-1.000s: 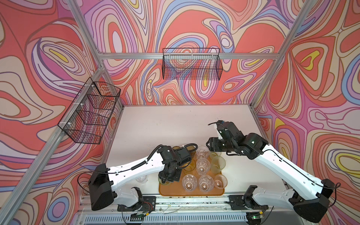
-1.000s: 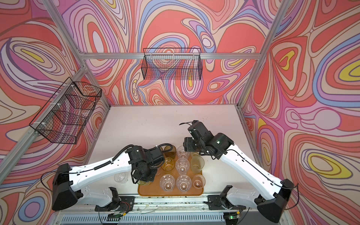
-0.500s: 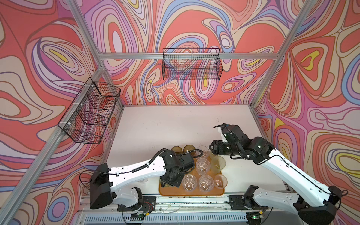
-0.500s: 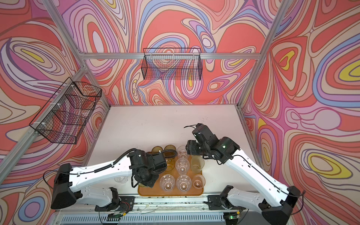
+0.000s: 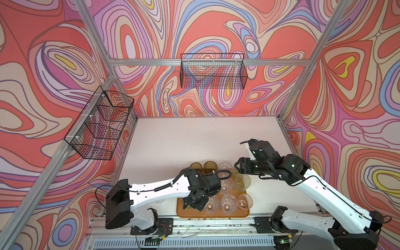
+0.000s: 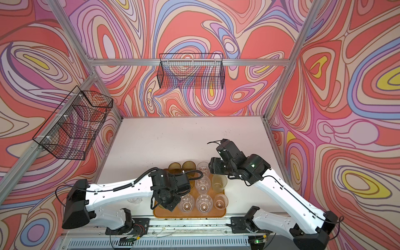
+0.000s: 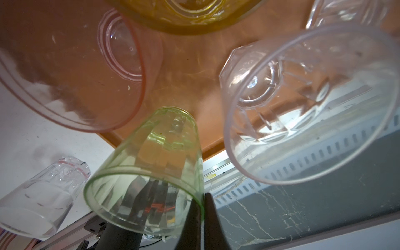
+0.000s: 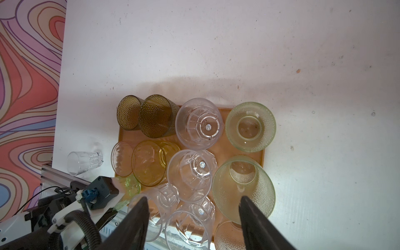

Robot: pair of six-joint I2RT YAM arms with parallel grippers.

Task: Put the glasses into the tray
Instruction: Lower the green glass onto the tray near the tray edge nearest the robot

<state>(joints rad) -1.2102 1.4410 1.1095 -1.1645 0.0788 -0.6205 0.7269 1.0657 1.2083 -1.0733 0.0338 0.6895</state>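
Green glass [image 7: 151, 162] pinched in left claw [image 7: 203, 201], moved nearer tray [image 7: 184, 71] front; right claw [image 8: 193, 200] spread.

The tray [image 5: 213, 215] is orange-brown — the glasses [image 8: 199, 123] clear faceted, amber, dimpled olive, pebbled pale green

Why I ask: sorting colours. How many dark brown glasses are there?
2 glasses: one at the tray's far left corner, the other beside it. The left arm may hide more.
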